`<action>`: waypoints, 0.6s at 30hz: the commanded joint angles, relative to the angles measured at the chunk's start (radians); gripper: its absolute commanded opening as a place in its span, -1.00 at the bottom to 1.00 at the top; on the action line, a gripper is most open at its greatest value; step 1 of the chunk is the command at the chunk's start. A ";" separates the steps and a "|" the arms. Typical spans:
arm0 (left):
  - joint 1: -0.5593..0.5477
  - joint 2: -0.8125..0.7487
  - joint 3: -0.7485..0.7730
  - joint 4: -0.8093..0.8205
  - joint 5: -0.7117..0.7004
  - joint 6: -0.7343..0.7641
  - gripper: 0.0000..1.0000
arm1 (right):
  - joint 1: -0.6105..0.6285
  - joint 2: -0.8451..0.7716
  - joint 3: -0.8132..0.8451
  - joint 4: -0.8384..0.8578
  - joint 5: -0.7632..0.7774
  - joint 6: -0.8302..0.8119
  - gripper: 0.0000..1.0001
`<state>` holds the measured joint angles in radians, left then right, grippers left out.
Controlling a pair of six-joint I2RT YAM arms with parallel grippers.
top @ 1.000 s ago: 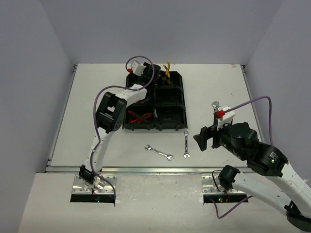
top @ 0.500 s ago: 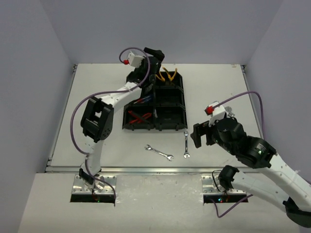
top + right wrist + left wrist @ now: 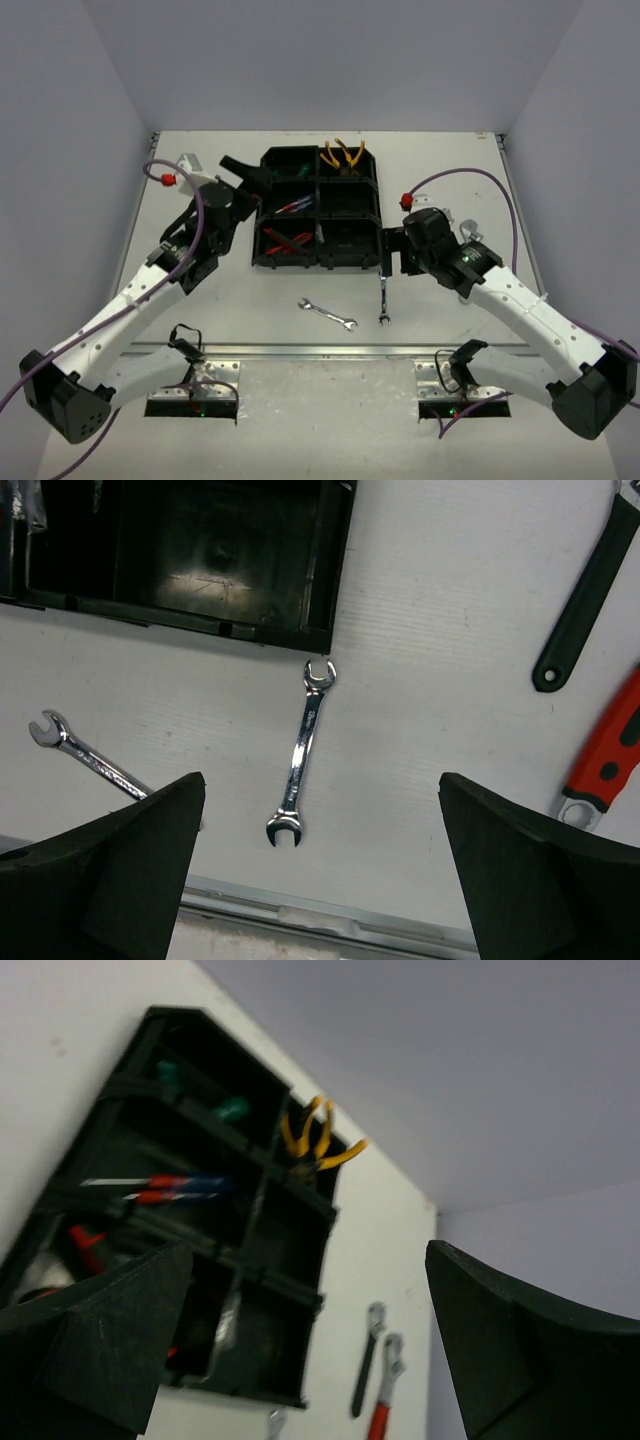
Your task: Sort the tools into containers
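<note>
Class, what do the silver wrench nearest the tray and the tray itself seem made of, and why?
Wrench: likely polished steel, judging by its bright, mirror-like glints. Tray: probably moulded black plastic, judging by its dull sheen, scuffed floor and thin walls.

Setting is reading as a robotics lab test cell: plain pale walls (image 3: pixel 330 60) are enclosing a white desk (image 3: pixel 240 320) on three sides. Left arm (image 3: pixel 120 310) and right arm (image 3: pixel 530 305) are sitting bolted to metal base plates (image 3: pixel 195 392) at the near edge (purple cables (image 3: pixel 480 175) looping alongside).
</note>
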<state>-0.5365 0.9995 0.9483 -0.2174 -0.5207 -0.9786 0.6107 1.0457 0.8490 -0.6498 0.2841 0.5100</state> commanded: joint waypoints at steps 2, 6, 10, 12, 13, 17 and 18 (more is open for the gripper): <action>-0.005 -0.156 -0.083 -0.301 0.084 0.139 1.00 | -0.020 0.099 -0.006 0.065 -0.012 0.073 0.98; -0.005 -0.257 -0.061 -0.464 0.093 0.262 1.00 | -0.020 0.134 -0.009 0.065 -0.001 0.136 0.98; -0.005 -0.353 -0.101 -0.494 0.021 0.355 1.00 | -0.019 0.148 -0.016 0.068 -0.054 0.128 0.98; -0.005 -0.381 -0.139 -0.485 0.005 0.364 1.00 | -0.020 0.161 -0.023 0.059 -0.044 0.138 0.98; -0.005 -0.385 -0.156 -0.478 0.007 0.356 1.00 | -0.020 0.170 -0.026 0.056 -0.031 0.147 0.98; -0.004 -0.401 -0.178 -0.431 0.034 0.375 1.00 | -0.016 0.253 -0.032 0.030 -0.013 0.173 0.96; -0.003 -0.401 -0.185 -0.425 0.037 0.379 1.00 | -0.016 0.263 -0.031 0.030 -0.017 0.174 0.96</action>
<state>-0.5365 0.5920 0.7878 -0.6909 -0.4955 -0.6562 0.5922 1.2534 0.8243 -0.6168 0.2518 0.6418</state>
